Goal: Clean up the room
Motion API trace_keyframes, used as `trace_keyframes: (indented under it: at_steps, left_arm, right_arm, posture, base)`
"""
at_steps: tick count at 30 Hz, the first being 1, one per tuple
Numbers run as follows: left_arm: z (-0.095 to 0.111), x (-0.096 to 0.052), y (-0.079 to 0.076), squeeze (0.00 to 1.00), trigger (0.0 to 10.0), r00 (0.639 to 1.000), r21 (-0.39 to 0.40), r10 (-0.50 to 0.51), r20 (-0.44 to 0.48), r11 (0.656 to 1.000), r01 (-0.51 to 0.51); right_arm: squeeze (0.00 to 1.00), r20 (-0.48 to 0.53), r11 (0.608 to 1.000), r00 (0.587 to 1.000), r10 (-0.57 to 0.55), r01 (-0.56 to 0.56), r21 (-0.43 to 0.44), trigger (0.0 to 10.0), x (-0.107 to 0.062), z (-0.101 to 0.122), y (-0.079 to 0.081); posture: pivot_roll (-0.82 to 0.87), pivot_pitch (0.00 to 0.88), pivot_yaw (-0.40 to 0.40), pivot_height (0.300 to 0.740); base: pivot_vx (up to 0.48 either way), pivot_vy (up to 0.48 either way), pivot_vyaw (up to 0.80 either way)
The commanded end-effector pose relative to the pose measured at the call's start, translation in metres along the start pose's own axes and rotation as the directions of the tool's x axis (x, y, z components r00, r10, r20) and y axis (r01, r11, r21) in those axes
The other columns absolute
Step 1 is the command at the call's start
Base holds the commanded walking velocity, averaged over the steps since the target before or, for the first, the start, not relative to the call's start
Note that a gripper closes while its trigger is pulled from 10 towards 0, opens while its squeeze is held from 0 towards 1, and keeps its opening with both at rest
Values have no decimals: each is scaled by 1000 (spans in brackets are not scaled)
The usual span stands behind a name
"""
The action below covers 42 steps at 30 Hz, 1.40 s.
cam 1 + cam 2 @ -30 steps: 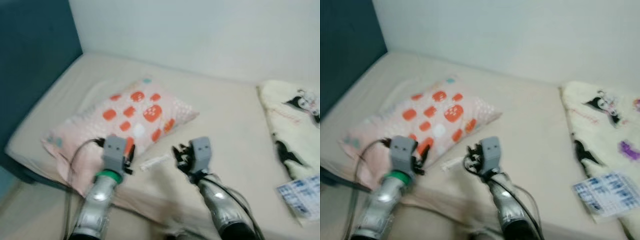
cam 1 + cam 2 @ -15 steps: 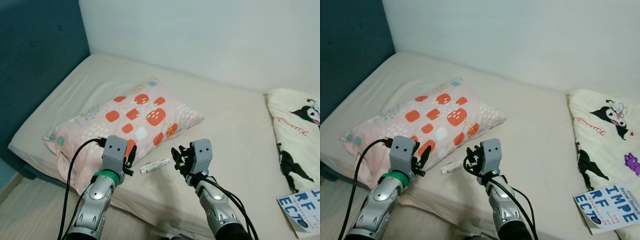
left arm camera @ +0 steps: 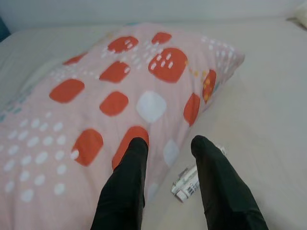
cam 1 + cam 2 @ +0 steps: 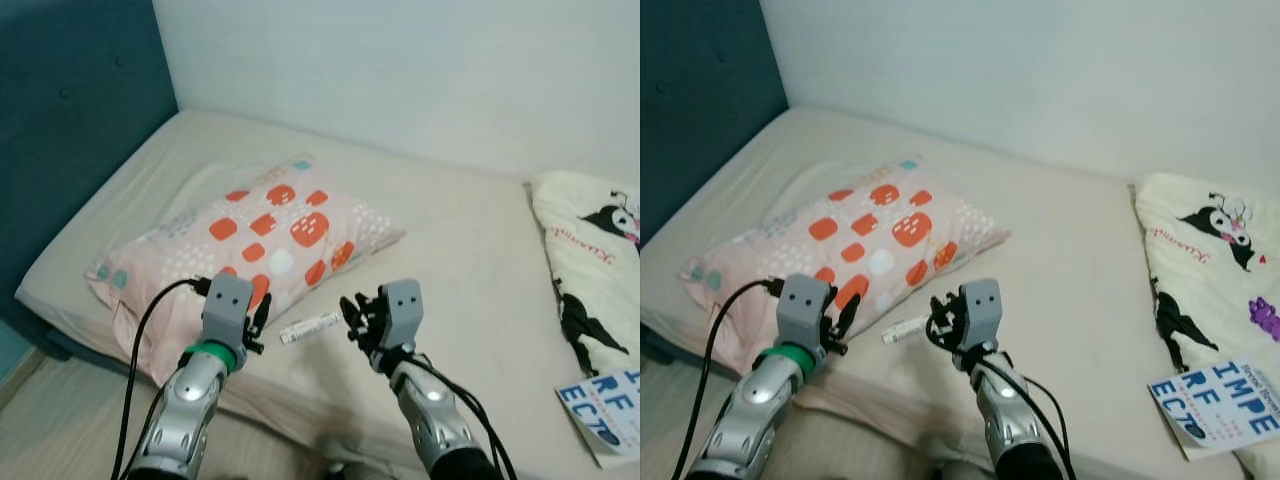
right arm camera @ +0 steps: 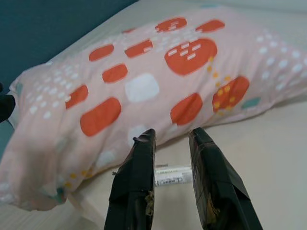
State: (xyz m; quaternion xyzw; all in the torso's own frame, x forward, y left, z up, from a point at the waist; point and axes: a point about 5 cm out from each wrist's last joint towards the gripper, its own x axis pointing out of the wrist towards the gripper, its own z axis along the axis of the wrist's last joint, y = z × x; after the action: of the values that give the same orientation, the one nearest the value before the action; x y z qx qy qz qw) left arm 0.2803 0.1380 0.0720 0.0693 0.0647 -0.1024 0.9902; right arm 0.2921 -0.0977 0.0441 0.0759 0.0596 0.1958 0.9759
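A small white tube (image 4: 310, 327) lies on the beige bed (image 4: 470, 250), just off the near edge of a pink pillow (image 4: 250, 240) with orange and white spots. My left gripper (image 4: 257, 322) hovers open to the tube's left, over the pillow's near corner. My right gripper (image 4: 356, 318) is held open just right of the tube. In the left wrist view the tube (image 3: 189, 178) lies beside one black finger (image 3: 216, 182). In the right wrist view the tube (image 5: 171, 175) shows between the two fingers (image 5: 136, 182), a little beyond them.
A teal headboard (image 4: 70, 130) stands along the bed's left side and a white wall (image 4: 400, 70) behind. A cream blanket (image 4: 600, 270) with cartoon prints lies at the right, with a printed leaflet (image 4: 605, 405) near it. Wooden floor (image 4: 50, 430) shows at the lower left.
The camera has steadied and shifted a little; the picture is sharp now. Both grippers stay either side of the tube, with no clear move of their own.
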Motion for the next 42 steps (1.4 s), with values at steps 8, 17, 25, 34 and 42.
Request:
trace_keyframes:
  at_steps: [8, 17, 25, 34, 42]
  left_arm:
    - [-5, -2, -2, 0, 10000, 1000, 16, -13, -27, 1000, 14]
    - [-2, -4, -1, 0, 10000, 1000, 43, -17, -20, 999, 18]
    - [1, -6, 0, 0, 10000, 1000, 51, -19, -17, 999, 19]
    - [23, -19, 12, 0, 10000, 999, 96, 0, 38, 995, -4]
    - [38, -32, 23, 0, 10000, 997, 120, 30, 69, 992, -38]
  right_arm:
    - [0, -61, 985, 993, 96, -86, 150, 10000, -5, -14, 10]
    - [0, -68, 942, 975, 211, -184, 281, 10000, -6, -15, 21]
    - [0, -69, 971, 990, 120, -102, 218, 10000, 2, -10, 11]
    - [0, -84, 945, 996, -24, 51, 324, 10000, 26, 7, -6]
    - [318, -105, 921, 989, -105, 136, 365, 10000, 36, 18, -21]
  posture:
    - [22, 2, 21, 618]
    - [30, 26, 29, 618]
    - [41, 73, 39, 618]
    - [98, 204, 48, 618]
    - [139, 261, 51, 618]
  base:
    - [0, 0, 0]
    - [0, 0, 0]
    - [0, 0, 0]
    - [0, 0, 0]
    - [0, 0, 0]
